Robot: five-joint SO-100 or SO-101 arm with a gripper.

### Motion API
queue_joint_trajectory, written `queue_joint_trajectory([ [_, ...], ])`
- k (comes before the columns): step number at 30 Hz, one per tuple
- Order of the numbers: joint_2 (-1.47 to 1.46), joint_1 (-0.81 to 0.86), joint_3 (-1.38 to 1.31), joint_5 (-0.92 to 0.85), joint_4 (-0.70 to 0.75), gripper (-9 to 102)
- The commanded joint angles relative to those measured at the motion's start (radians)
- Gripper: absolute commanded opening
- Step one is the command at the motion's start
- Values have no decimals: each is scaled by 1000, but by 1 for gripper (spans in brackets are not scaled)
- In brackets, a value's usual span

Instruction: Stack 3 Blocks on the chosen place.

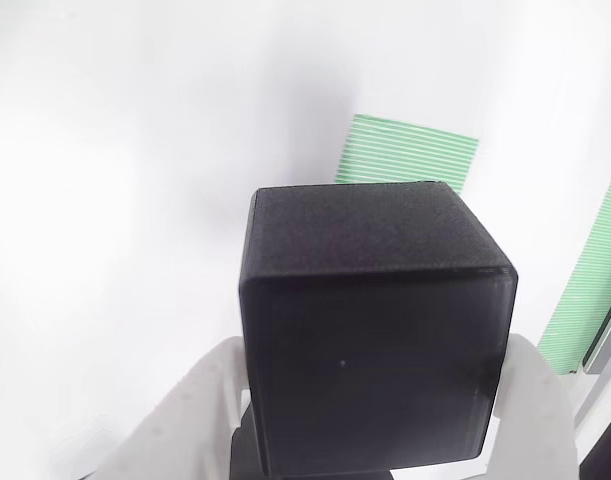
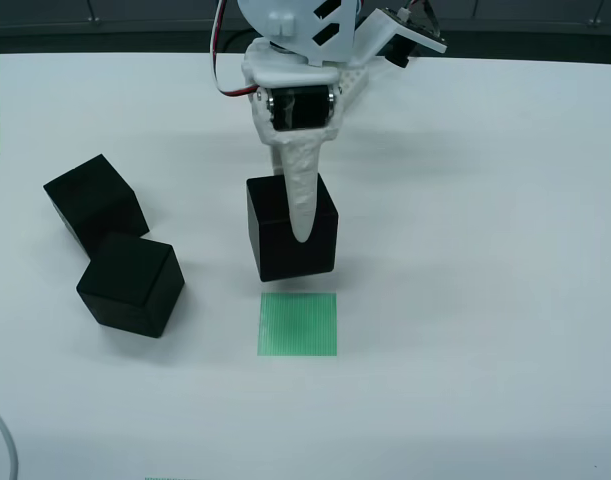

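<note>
In the view from the front, the white gripper (image 2: 298,225) comes down from the top edge and is clenched on one black block (image 2: 292,228); one finger (image 2: 301,195) lies down the middle of the block's near face, its tip partway down that face. The held block sits just above the green square patch (image 2: 298,324) in the picture, apart from it. Whether it is lifted off the white table (image 2: 485,300) I cannot tell. To the left lie two more blocks, the rear block (image 2: 95,202) and the nearer block (image 2: 131,284), close together and well apart from the patch.

In the view that rides on the gripper, the held block (image 1: 375,340) sits between two white fingers (image 1: 200,400), one at each lower side, both touching it. Beyond its top edge the green patch (image 1: 410,152) shows on the table, partly hidden by the block. A long green striped strip (image 1: 597,275) runs along the right edge.
</note>
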Motion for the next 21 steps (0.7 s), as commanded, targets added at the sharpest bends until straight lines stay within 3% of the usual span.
queue_joint_trajectory([
  [1,-77,-3,-92,57,-38,22],
  [10,-235,-11,-233,229,-40,22],
  [21,-357,-43,-310,270,-34,22],
])
